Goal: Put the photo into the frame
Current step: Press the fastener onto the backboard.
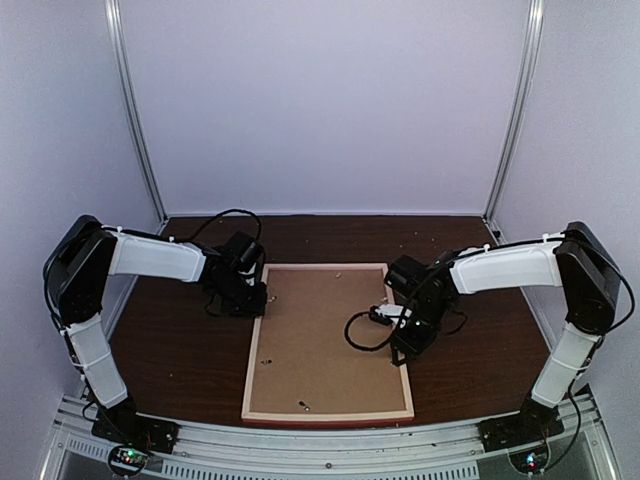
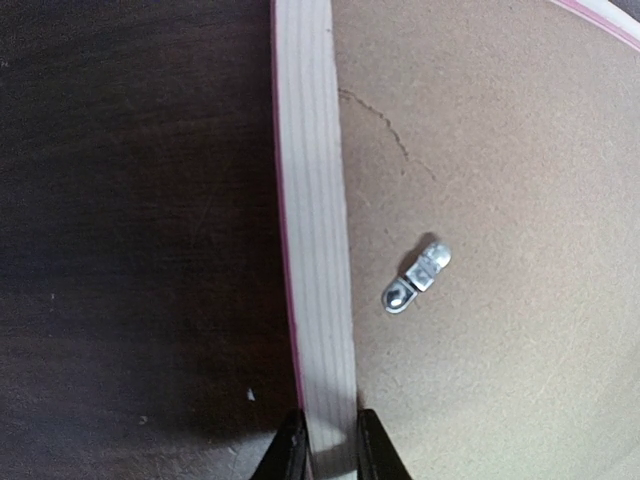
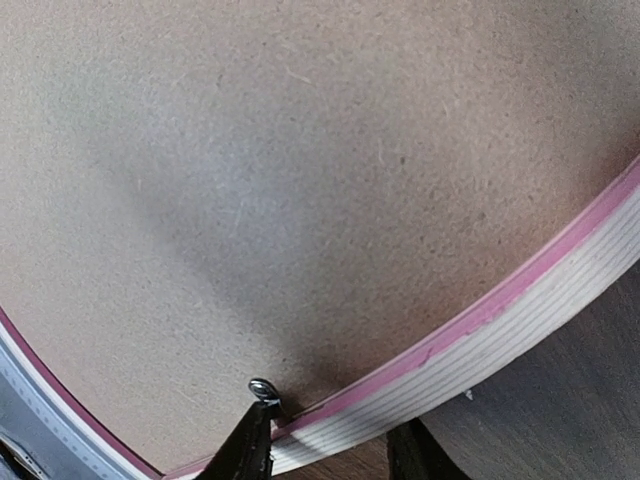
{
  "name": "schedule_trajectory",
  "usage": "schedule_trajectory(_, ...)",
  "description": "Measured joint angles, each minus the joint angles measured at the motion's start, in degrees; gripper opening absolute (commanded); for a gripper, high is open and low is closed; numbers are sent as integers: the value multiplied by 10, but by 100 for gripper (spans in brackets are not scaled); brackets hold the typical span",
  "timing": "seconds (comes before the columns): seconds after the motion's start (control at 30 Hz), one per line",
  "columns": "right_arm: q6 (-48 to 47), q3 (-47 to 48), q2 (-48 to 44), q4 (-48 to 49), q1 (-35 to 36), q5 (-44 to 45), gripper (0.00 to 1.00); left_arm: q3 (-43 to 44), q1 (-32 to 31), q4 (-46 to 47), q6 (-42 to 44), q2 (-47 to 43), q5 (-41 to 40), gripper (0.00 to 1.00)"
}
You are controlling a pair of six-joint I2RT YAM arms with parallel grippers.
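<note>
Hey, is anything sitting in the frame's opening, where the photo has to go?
Yes. The brown backing board fills the whole opening of the frame, which lies back side up. The photo itself is not in view.

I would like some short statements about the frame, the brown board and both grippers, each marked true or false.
1. The frame lies back side up on the table. True.
2. A photo lies on the brown board. False: no photo shows; only small metal clips sit on it.
3. The left gripper straddles a frame bar. True.
4. The right gripper hovers over the board's middle. False: it straddles the frame's right bar.
</note>
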Motion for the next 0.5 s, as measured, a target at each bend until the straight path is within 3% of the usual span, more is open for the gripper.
schedule_trajectory(0.3,-6,2,1,0,-6,-3,36,0,0,0,0,0,0,17)
schedule_trajectory(0.5,-14,3,1,4,-6,2,47,0,0,0,0,0,0,17)
